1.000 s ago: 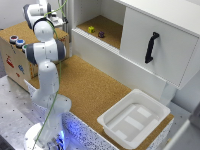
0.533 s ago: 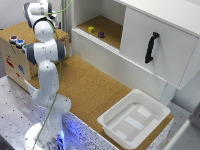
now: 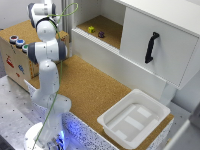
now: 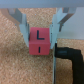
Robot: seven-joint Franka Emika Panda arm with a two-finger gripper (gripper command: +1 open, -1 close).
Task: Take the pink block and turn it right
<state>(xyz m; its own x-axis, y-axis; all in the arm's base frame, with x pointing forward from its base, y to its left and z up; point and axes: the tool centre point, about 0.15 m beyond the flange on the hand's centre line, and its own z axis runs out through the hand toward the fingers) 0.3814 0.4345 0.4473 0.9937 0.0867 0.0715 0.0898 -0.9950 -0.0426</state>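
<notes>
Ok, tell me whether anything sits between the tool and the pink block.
Nothing visible does. In the wrist view the pink block sits directly between the fingers of the tool, with no other object in the gap. A black handle lies off to one side.

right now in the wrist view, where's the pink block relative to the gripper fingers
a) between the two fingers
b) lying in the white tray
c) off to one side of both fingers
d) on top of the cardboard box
a: the wrist view shows the pink block, marked with dark letters, sitting between the two fingers of the gripper over the cork surface.
</notes>
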